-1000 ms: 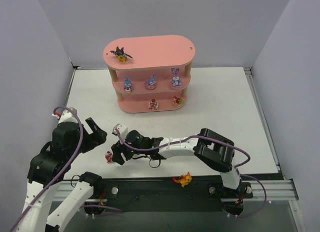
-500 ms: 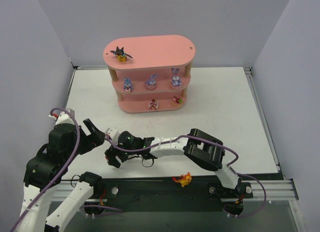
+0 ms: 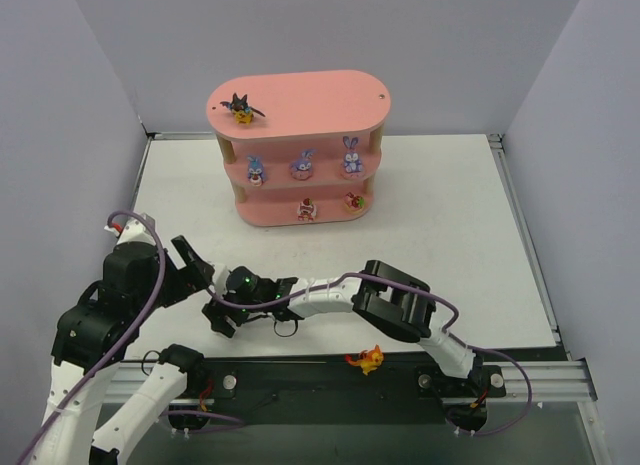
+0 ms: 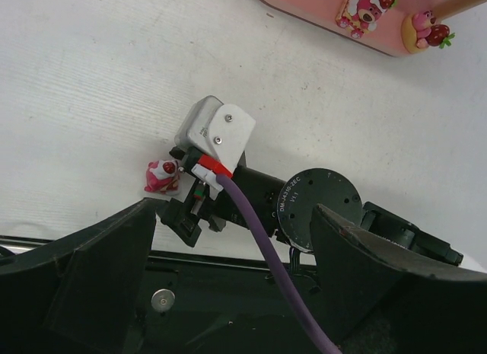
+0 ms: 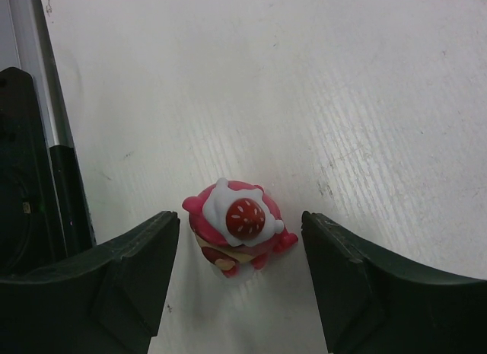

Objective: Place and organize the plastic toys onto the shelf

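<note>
Where right pincer (image 5: 238,221) gapes — glossy-seeming toy (image 5: 236,236).

I am working in a robotics lab test cell, not a home or a shop: plain pale wall panels (image 3: 70,115) box in a white counter (image 3: 440,215) on three sides. Along its near edge runs an aluminium rail (image 3: 545,380) with my left arm (image 3: 110,305) and right arm (image 3: 390,305) bolted side by side. Purple cable (image 4: 262,232) loops openly over their joints, as it does on a bench rig.
</note>
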`<control>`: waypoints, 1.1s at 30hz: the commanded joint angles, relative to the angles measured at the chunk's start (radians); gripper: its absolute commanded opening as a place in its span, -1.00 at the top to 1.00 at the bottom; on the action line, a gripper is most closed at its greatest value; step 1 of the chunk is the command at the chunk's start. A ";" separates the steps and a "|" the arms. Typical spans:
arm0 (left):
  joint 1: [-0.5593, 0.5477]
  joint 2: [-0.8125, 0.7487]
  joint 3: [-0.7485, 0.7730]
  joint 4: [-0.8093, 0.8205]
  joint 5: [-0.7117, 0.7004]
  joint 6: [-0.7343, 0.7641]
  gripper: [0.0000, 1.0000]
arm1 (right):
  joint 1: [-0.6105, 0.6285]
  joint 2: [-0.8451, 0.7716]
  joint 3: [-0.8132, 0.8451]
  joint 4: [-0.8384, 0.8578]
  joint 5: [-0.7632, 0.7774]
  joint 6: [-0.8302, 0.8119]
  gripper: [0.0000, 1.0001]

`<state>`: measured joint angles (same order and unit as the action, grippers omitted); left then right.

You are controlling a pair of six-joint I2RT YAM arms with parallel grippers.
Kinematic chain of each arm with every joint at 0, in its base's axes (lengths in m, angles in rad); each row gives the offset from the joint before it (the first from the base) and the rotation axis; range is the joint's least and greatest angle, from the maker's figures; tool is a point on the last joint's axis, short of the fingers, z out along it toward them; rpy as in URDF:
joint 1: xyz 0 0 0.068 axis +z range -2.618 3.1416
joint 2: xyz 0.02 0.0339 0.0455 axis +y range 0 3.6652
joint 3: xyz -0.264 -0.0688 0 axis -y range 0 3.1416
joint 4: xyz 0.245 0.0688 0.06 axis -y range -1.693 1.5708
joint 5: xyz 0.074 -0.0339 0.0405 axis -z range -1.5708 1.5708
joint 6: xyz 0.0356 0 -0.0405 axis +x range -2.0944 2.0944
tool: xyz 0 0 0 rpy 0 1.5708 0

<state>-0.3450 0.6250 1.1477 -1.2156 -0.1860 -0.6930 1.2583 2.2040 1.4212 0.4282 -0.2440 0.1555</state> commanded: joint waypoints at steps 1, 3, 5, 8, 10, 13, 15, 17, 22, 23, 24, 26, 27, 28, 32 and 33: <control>0.001 0.010 0.037 0.021 0.002 0.018 -0.85 | 0.015 0.029 0.033 -0.020 0.035 0.004 -0.25; 0.001 0.013 0.038 0.019 -0.004 0.020 -0.85 | 0.015 0.031 0.035 -0.028 0.074 0.022 -0.11; 0.001 0.016 0.040 0.016 -0.012 0.016 -0.85 | 0.013 0.028 0.025 -0.032 0.109 0.029 0.16; 0.001 0.022 0.043 0.008 -0.035 0.010 -0.85 | 0.010 0.016 0.005 -0.035 0.168 0.041 0.61; 0.001 0.030 0.046 0.004 -0.050 0.009 -0.85 | 0.003 -0.001 -0.025 -0.034 0.205 0.062 0.80; 0.001 0.041 0.046 0.001 -0.067 0.001 -0.85 | -0.020 -0.038 -0.074 -0.040 0.319 0.104 0.99; 0.001 0.044 0.038 0.001 -0.072 0.000 -0.85 | -0.037 -0.075 -0.100 -0.043 0.386 0.127 1.00; 0.001 0.042 0.015 0.010 -0.072 -0.007 -0.85 | -0.062 -0.093 -0.122 -0.060 0.432 0.136 1.00; 0.000 0.003 -0.121 0.109 -0.026 0.019 -0.85 | -0.108 -0.122 -0.108 -0.117 0.581 0.122 1.00; 0.000 -0.007 -0.158 0.134 0.002 0.030 -0.85 | -0.123 -0.128 -0.111 -0.106 0.612 0.124 1.00; -0.002 -0.019 -0.195 0.160 0.008 0.039 -0.85 | -0.131 -0.139 -0.119 -0.095 0.629 0.124 1.00; -0.002 -0.053 -0.296 0.232 0.020 0.044 -0.85 | -0.148 -0.148 -0.140 -0.060 0.667 0.130 1.00; 0.000 -0.062 -0.324 0.252 0.035 0.049 -0.84 | -0.160 -0.159 -0.152 -0.037 0.670 0.127 1.00; 0.000 -0.082 -0.351 0.299 0.040 0.052 -0.83 | -0.165 -0.159 -0.159 -0.007 0.680 0.127 1.00; 0.000 -0.099 -0.332 0.343 0.013 0.095 -0.82 | -0.171 -0.141 -0.160 0.064 0.703 0.116 1.00; 0.000 -0.097 -0.321 0.349 -0.013 0.107 -0.82 | -0.169 -0.133 -0.156 0.078 0.709 0.118 1.00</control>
<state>-0.3450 0.5529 0.7792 -1.0256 -0.1688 -0.6464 1.0801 2.1002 1.2648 0.4278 0.3790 0.2794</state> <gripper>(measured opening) 0.914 0.392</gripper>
